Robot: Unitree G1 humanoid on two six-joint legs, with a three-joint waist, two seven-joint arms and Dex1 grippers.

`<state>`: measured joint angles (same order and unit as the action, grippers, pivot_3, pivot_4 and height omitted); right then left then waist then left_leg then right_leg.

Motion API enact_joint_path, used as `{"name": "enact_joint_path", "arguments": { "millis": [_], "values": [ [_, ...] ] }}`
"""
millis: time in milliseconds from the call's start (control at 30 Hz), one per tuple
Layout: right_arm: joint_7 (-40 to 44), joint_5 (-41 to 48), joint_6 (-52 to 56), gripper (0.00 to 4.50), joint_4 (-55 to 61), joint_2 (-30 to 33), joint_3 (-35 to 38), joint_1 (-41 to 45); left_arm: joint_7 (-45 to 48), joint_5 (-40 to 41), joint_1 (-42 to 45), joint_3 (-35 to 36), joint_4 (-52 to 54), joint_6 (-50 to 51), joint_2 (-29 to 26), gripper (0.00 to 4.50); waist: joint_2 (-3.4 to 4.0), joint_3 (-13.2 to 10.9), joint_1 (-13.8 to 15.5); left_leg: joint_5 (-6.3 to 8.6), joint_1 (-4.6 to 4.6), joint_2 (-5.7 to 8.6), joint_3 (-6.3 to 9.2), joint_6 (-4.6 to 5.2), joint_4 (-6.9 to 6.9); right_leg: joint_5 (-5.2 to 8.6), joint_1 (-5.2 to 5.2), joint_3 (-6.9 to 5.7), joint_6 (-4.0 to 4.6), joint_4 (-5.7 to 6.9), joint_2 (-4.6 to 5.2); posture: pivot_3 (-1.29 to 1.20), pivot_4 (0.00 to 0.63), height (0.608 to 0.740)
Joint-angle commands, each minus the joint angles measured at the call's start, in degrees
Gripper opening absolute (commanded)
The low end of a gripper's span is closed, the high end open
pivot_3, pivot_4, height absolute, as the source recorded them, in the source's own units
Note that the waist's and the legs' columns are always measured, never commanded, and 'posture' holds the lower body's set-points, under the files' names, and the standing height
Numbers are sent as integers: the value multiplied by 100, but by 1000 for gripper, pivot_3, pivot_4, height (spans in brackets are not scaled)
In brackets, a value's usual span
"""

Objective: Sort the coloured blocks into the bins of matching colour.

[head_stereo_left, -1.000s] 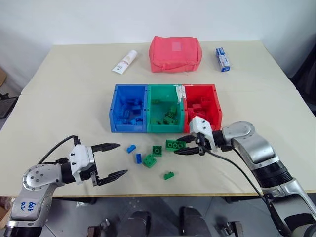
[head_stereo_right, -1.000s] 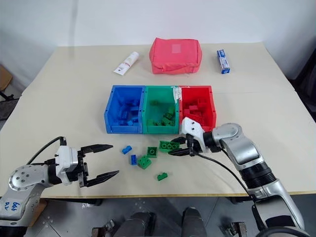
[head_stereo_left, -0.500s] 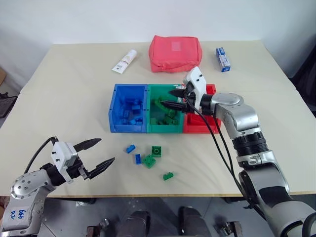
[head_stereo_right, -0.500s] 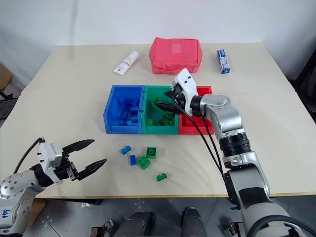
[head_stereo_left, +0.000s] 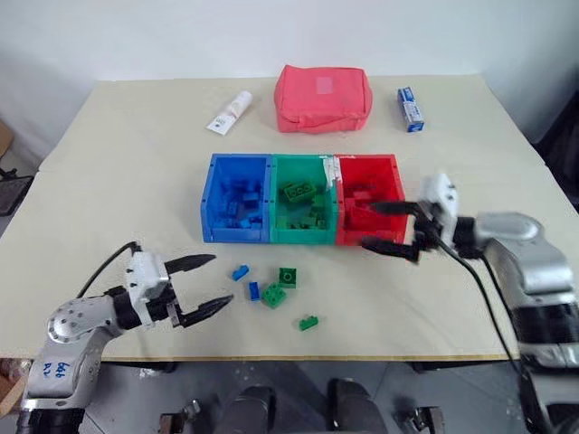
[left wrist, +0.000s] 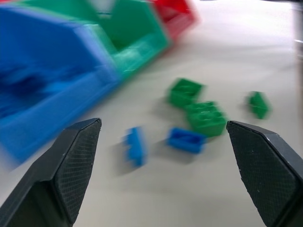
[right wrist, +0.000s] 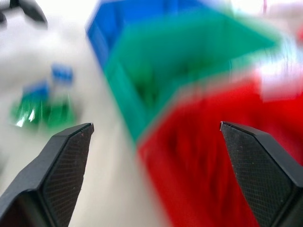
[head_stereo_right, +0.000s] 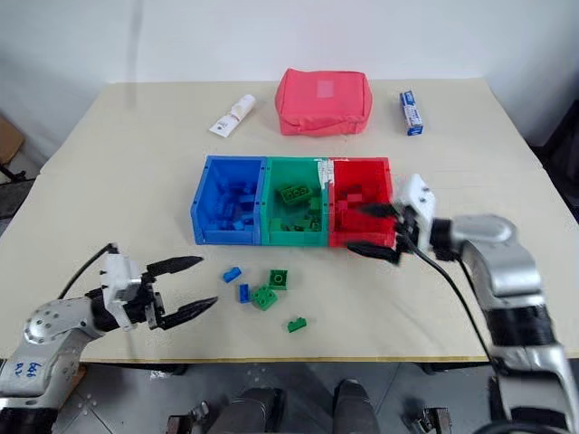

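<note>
Three joined bins stand mid-table: blue (head_stereo_left: 235, 235), green (head_stereo_left: 303, 236) and red (head_stereo_left: 353, 237), each with blocks of its own colour inside. A long green block (head_stereo_left: 296, 191) lies on top in the green bin. In front of the bins, two blue blocks (head_stereo_left: 240, 271) (head_stereo_left: 254, 290) and three green blocks (head_stereo_left: 288, 276) (head_stereo_left: 274, 296) (head_stereo_left: 308, 321) lie loose on the table. My left gripper (head_stereo_left: 223, 278) is open and empty, just left of the loose blocks. My right gripper (head_stereo_left: 367, 224) is open and empty at the red bin's front right corner.
A red zip pouch (head_stereo_left: 322, 98), a white tube (head_stereo_left: 229, 113) and a small blue-and-white box (head_stereo_left: 408, 108) lie at the back of the table. The table's front edge runs just below the loose blocks.
My right gripper carried the long green block from the table to the green bin, opened, and swung right to the red bin's corner. The left gripper dipped away and came back.
</note>
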<state>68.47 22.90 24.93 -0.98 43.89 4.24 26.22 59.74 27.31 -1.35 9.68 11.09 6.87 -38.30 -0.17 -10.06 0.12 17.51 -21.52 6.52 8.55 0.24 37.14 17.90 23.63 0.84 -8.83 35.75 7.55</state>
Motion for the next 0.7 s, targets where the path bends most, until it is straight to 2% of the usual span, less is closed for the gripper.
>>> {"name": "enact_joint_path", "arguments": {
  "millis": [33,167,400,533,700],
  "values": [
    [345,103,-346,4466,469,578,571,-641,453,-244,238,-335,-154,-261,-189,4500,3,-2,-16,0,1,-3,-2,-1,0,0,2,1,0,3,-2,0,150,740],
    [573,-108,-1268,4466,422,992,1061,-1709,877,-451,743,-740,-522,-694,-136,4500,3,-2,10,1,12,-21,-11,-10,1,0,-6,-8,1,3,-13,0,150,740],
    [493,271,-1021,4466,1551,823,768,-2254,1188,-320,984,-911,-671,-671,-106,4500,3,-2,-41,7,36,-40,-66,-10,-3,-7,0,-17,-2,10,-4,0,150,740],
    [229,194,-52,4466,2732,791,-480,-1945,1289,-255,770,-732,-651,-659,-246,4500,2,-2,-24,10,33,-42,-61,-11,0,-8,0,-21,-1,7,-3,0,150,740],
    [-213,-159,216,4466,2973,314,-1444,-1325,1240,-153,466,-486,-394,-658,-368,4500,-4,-5,7,14,27,-35,-58,-4,3,-10,-3,-22,-2,-6,2,0,150,740]
  ]
}}
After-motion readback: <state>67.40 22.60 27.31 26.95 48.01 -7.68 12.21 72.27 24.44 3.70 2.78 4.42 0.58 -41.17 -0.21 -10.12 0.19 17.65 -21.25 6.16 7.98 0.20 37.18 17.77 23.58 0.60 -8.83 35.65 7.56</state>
